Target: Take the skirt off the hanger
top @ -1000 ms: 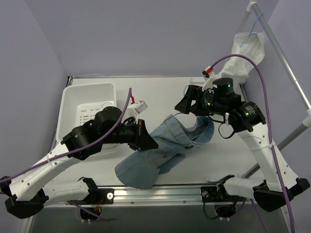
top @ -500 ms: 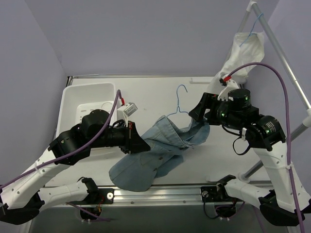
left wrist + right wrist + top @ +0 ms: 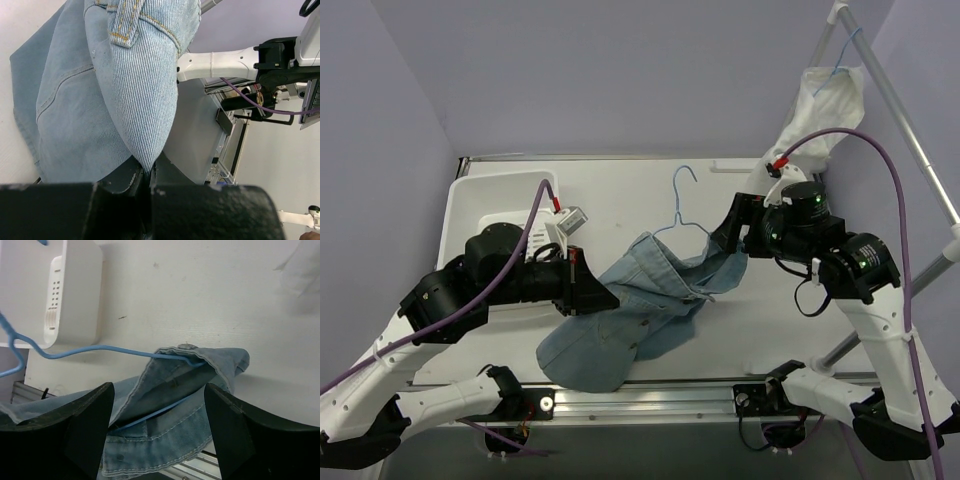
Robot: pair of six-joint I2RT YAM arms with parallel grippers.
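Observation:
The light-blue denim skirt (image 3: pixel 640 300) lies bunched mid-table, stretched between both grippers. The thin blue wire hanger (image 3: pixel 678 205) sticks out of its waistband, hook toward the back; one shoulder is still inside the waistband in the right wrist view (image 3: pixel 100 351). My left gripper (image 3: pixel 605 298) is shut on a fold of the skirt (image 3: pixel 100 100), pinched between its fingers (image 3: pixel 149 172). My right gripper (image 3: pixel 730 240) is open, its jaws wide apart over the waistband end (image 3: pixel 165 440), with the hanger's lower bar running between them.
A white bin (image 3: pixel 485 195) stands at the back left, partly under the left arm. A white garment (image 3: pixel 825 100) hangs from a metal rack pole (image 3: pixel 910 130) at the back right. The table's front rail (image 3: pixel 650 395) runs by the arm bases.
My left gripper has pulled the skirt leftward. The hanger's hook and neck have come out into view and shifted left. My right gripper moved, still open, to the right end of the skirt.

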